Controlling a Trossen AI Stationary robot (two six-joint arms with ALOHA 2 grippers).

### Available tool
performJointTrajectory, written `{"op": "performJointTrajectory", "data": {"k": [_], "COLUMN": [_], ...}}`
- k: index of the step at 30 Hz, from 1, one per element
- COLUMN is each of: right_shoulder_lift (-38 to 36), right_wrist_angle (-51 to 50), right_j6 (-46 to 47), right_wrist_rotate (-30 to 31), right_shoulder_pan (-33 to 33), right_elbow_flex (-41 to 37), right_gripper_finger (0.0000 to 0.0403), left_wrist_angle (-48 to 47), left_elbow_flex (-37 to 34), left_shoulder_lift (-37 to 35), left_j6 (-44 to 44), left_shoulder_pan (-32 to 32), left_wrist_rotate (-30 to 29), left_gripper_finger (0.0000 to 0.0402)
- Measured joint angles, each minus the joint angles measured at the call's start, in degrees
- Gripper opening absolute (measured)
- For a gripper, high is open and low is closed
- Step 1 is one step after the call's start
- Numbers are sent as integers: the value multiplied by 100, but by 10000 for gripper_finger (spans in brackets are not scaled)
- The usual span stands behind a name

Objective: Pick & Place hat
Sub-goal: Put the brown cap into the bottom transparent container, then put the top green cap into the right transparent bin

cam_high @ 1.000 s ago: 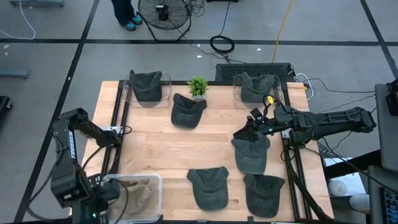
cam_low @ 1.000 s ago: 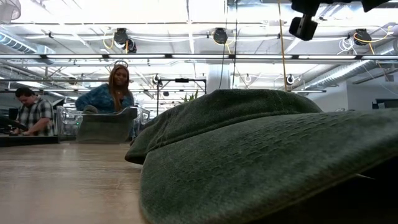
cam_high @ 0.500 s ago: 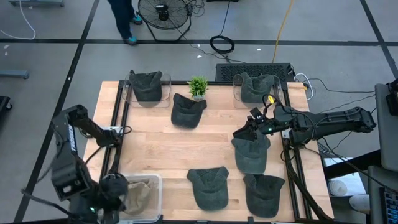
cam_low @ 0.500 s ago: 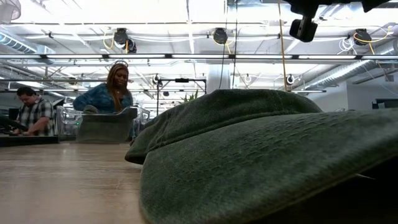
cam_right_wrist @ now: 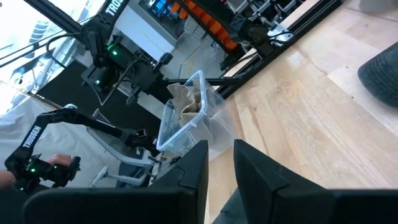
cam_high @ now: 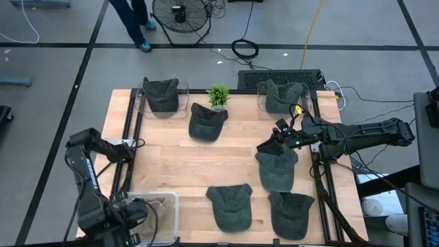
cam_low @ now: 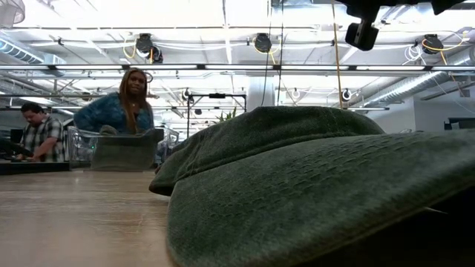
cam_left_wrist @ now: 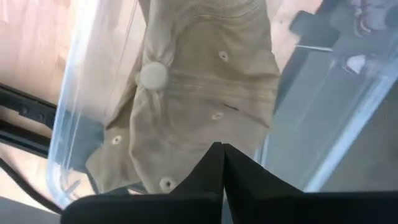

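Note:
A tan hat [cam_left_wrist: 205,93] lies crumpled in a clear bin [cam_high: 171,197] at the table's near left corner. My left gripper [cam_left_wrist: 222,148] points straight down over the bin [cam_left_wrist: 78,124], shut, its tips above the tan hat [cam_high: 156,208]. At mid-right my right gripper [cam_high: 265,146] hovers level, pointing toward the table's left. Its fingers [cam_right_wrist: 193,168] are narrowly open with nothing between them. A dark green hat [cam_high: 276,171] lies flat on the table beneath it. My left gripper comes from above with its shut fingertips [cam_left_wrist: 214,163] over the tan hat's crown [cam_left_wrist: 211,134], near a seam. Whether the tips touch the cloth, I cannot tell.
More dark green hats lie on the table at far centre [cam_high: 208,122], near centre [cam_high: 230,206] and near right [cam_high: 291,214]. Two clear bins at the back hold hats [cam_high: 161,95] [cam_high: 281,96], with a small plant [cam_high: 218,95] between. One hat [cam_low: 319,200] fills the low view. People stand beyond the table.
My left gripper has sunk toward the clear bin and shifted a little toward the table's right, with its arm folding lower over the corner. My right arm has kept still. A person beyond the far edge has walked on.

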Motion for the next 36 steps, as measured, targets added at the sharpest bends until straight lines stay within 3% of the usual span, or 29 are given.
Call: {"op": "performJointTrajectory", "data": {"k": [7,14,18,26,32,36], "right_shoulder_lift": [0,0,0,0,0,0], "right_wrist_angle": [-3,0,-2,0,2,2], "right_j6": [-66,-29,-42,10,1,-104], "right_wrist_rotate": [2,0,0,0,0,0], "right_shoulder_pan": [0,0,0,-1,-1,-1], "right_elbow_flex": [0,0,0,0,0,0], "right_gripper_finger": [63,63,63,63,63,63], "left_wrist_angle": [203,263,160,140,137,118], "left_elbow_flex": [-618,-1111,-1328,-1302,-1013,-828], "left_shoulder_lift": [5,5,5,-59,-500,-876], "left_j6": [-599,-422,-360,-148,-294,-604], "left_shoulder_pan": [-53,-60,-23,235,415,493], "left_wrist_rotate": [429,1118,1070,1111,1056,733], "left_gripper_finger": [31,14,5,30,6,13]}}
